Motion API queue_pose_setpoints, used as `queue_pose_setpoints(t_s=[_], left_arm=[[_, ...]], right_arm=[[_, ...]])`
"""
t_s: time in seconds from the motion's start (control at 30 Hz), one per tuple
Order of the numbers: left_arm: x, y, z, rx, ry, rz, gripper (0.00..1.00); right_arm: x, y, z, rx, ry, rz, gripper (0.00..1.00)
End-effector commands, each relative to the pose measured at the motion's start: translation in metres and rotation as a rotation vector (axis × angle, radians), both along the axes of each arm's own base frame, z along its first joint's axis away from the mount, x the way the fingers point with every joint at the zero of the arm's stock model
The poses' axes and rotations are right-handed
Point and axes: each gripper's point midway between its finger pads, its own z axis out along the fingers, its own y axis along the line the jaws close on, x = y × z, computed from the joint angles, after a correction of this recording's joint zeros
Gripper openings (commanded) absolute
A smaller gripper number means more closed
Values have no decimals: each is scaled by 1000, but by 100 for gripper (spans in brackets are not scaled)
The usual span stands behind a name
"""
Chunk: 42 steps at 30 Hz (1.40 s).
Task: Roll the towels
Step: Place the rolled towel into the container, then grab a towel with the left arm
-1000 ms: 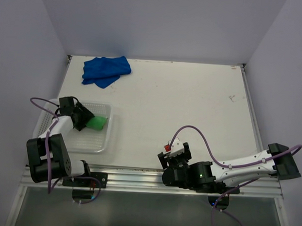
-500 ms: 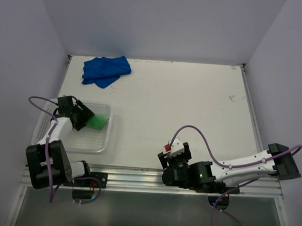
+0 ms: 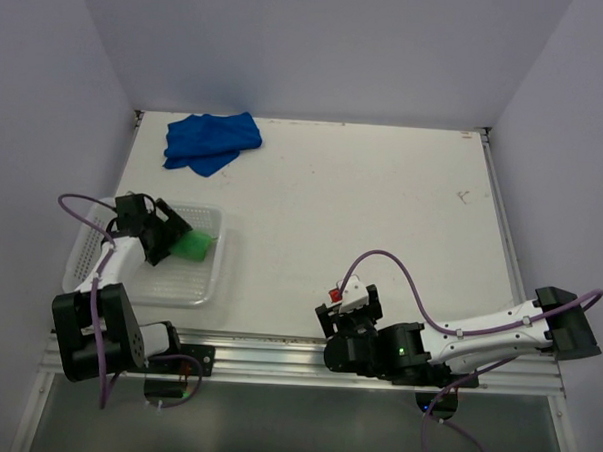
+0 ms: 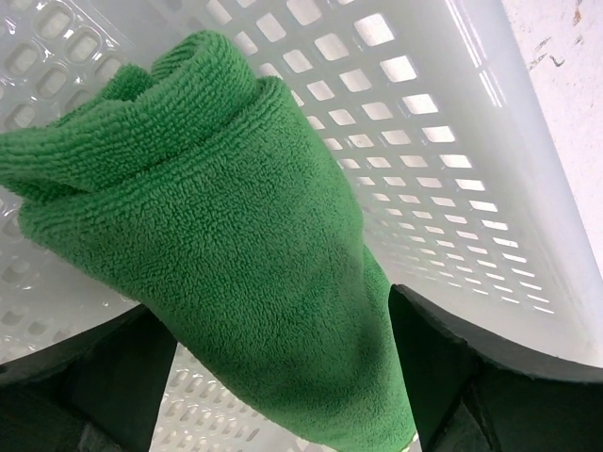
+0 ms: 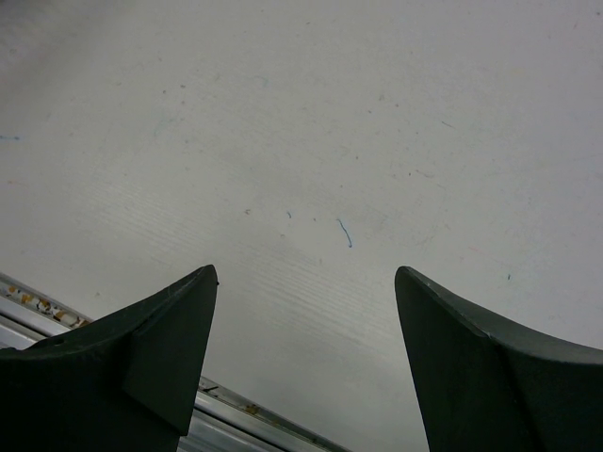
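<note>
The green towel (image 3: 194, 245) lies rolled inside the white perforated basket (image 3: 215, 278) at the left of the table. In the left wrist view the green towel (image 4: 198, 217) fills the space between my two fingers, over the basket's floor (image 4: 452, 141). My left gripper (image 3: 167, 236) (image 4: 283, 330) is open wide around the roll's near end; the towel does not look squeezed. The blue towel (image 3: 211, 140) lies crumpled at the far left of the table, away from both grippers. My right gripper (image 3: 342, 298) (image 5: 306, 273) is open and empty, low over bare table near the front edge.
The basket's walls surround my left gripper on all sides. An aluminium rail (image 3: 276, 345) runs along the table's front edge, also seen under the right fingers (image 5: 57, 311). Grey walls close in the table at the back and both sides.
My left gripper has hardly moved; the green towel has stayed in place in the basket. The right arm has not moved.
</note>
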Motion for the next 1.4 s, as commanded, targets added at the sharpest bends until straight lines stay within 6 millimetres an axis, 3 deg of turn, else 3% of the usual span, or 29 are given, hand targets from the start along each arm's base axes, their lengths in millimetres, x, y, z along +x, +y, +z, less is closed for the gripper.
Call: queue_pose_setpoints(t_s=[0.0,0.2,0.63,0.93,1.07,1.37], left_arm=[[8,2,17,20,-68,-30,94],[11,4,32,32,-76,-38,100],[4,-2,58,29,-110,-58,100],[2,0,63,49,-121,-62,100],[8,0,84,52,-160,-64,100],[45,10,185,154,-400,-94,99]], right_arm=[[1,-1,3,40,2,-23,80],[2,-1,3,55,6,-28,80],[1,2,-1,82,25,-27,80],[2,2,-2,90,39,-27,80],[3,1,-2,104,47,-32,80],[11,0,9,215,90,-53,79]])
